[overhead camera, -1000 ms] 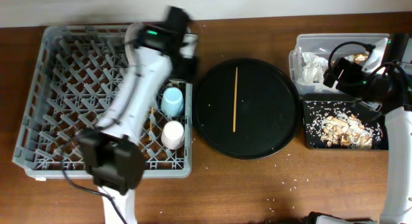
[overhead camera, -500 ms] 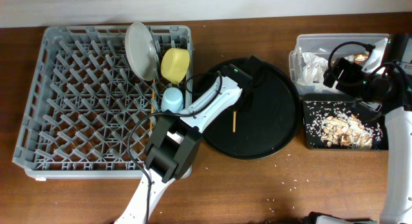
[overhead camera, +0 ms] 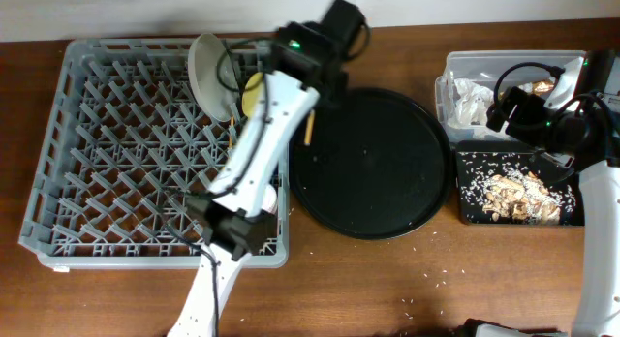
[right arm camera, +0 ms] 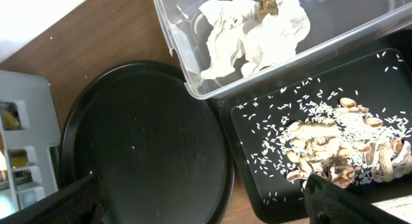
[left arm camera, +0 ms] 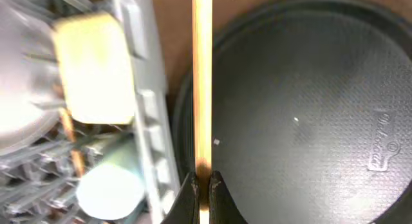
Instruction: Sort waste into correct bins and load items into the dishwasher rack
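Observation:
My left gripper (left arm camera: 201,182) is shut on a wooden chopstick (left arm camera: 202,76) and holds it in the air over the gap between the round black tray and the grey dishwasher rack (overhead camera: 97,163). The chopstick also shows in the overhead view (overhead camera: 309,129). The plate (overhead camera: 211,74) stands upright in the rack beside the yellow bowl (left arm camera: 96,69), with a pale cup (left arm camera: 109,182) below it. A second chopstick (overhead camera: 233,134) lies in the rack. My right gripper (right arm camera: 206,205) is open and empty near the black bin tray (overhead camera: 475,213) holding food scraps (right arm camera: 328,153). Napkins (right arm camera: 251,37) lie in the clear tub (overhead camera: 465,58).
The large round black tray (overhead camera: 373,163) lies bare between the rack and the bins. Loose rice grains dot the wooden table near its front edge. My left arm stretches across the rack's right side and hides the cups in the overhead view.
My left gripper has lifted the chopstick off the round black tray and carried it left and back, toward the rack's right edge. The right arm has not moved.

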Action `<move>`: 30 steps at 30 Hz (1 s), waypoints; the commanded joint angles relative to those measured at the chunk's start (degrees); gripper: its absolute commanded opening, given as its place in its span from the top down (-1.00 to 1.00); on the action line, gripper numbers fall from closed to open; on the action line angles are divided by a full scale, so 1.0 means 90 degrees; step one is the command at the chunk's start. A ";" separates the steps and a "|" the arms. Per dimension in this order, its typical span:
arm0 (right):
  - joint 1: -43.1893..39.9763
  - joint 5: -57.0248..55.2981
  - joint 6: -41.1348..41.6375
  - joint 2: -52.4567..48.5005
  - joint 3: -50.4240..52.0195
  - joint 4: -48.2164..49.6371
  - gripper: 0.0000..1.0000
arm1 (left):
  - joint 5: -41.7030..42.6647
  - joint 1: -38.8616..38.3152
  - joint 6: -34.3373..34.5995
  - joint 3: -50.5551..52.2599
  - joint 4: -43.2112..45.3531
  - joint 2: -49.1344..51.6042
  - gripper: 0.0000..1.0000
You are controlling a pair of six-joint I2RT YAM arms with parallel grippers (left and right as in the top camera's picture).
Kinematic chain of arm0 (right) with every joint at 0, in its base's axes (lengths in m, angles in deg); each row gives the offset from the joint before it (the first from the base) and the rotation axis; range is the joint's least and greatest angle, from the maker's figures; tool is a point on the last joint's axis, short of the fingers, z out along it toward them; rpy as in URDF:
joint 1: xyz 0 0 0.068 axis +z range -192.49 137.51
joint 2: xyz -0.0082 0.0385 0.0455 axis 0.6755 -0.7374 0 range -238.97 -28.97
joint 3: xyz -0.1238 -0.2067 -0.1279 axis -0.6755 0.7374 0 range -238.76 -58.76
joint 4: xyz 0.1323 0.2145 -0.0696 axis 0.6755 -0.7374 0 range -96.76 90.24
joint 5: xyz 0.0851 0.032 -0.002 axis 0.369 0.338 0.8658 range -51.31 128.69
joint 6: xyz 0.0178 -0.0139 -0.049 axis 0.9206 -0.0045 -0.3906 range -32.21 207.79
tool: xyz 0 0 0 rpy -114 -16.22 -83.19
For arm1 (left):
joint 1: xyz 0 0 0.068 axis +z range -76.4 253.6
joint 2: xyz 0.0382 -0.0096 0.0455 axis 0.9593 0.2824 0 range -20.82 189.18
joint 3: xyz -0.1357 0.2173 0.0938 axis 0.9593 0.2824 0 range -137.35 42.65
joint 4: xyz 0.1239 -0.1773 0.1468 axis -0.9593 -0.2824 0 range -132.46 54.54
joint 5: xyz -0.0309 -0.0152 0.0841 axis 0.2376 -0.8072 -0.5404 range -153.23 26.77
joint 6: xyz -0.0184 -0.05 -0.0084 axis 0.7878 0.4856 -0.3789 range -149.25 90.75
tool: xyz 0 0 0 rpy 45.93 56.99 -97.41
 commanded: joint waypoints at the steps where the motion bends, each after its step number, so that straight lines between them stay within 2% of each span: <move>1: -0.0041 -0.0080 -0.0017 0.0002 -0.0002 0.0005 -0.97 | 0.0073 0.0534 -0.0811 -0.0049 -0.0024 -0.0682 0.99; 2: -0.0041 -0.0080 -0.0017 0.0002 -0.0002 0.0005 -0.97 | -0.0248 0.0913 -0.0865 0.0367 -0.0024 -0.1139 0.99; 4: -0.0041 -0.0080 -0.0017 0.0002 -0.0002 0.0005 -0.97 | -0.0238 0.1413 -0.0865 0.1423 -0.0024 -0.1649 0.99; 7: -0.0041 -0.0080 -0.0017 0.0002 -0.0002 0.0005 -0.97 | -0.0379 0.1775 -0.0986 0.3548 0.0097 -0.1734 0.99; 9: -0.0041 -0.0078 -0.0017 0.0002 -0.0002 0.0005 -0.97 | -0.0410 0.1851 -0.0981 0.4935 0.0695 -0.1734 0.99; 12: -0.0041 -0.0080 -0.0017 0.0002 -0.0002 0.0005 -0.97 | -0.0403 0.2040 -0.0644 0.5719 0.1151 -0.1734 0.99; 18: -0.0041 -0.0080 -0.0017 0.0002 -0.0002 0.0005 -0.97 | -0.0357 0.2140 -0.0525 0.5727 0.1149 -0.1734 0.99; 19: -0.0041 -0.0080 -0.0017 0.0002 -0.0002 0.0005 -0.97 | -0.0357 0.2140 -0.0527 0.5724 0.1149 -0.1734 0.85; 20: -0.0041 -0.0080 -0.0017 0.0002 -0.0002 0.0005 -0.97 | -0.0359 0.2140 -0.0527 0.5724 0.1146 -0.1734 0.43; 21: -0.0041 -0.0080 -0.0017 0.0002 -0.0002 0.0005 -0.97 | -0.0357 0.2140 -0.0527 0.5724 0.1146 -0.1734 0.29; 25: -0.0041 -0.0080 -0.0017 0.0002 -0.0002 0.0005 -0.97 | -0.0357 0.2140 -0.0527 0.5158 0.0716 -0.2023 0.29; 27: -0.0041 -0.0080 -0.0017 0.0002 -0.0002 0.0005 -0.98 | -0.0265 0.2137 -0.0527 0.4364 0.0432 -0.2786 0.32; 29: -0.0041 -0.0080 -0.0017 0.0002 -0.0002 0.0005 -0.97 | 0.0316 0.2140 -0.0527 0.3840 0.0522 -0.3993 0.43; 30: -0.0041 -0.0080 -0.0017 0.0002 -0.0002 0.0005 -0.97 | 0.0435 0.2140 -0.0527 0.3823 0.0597 -0.4556 -0.29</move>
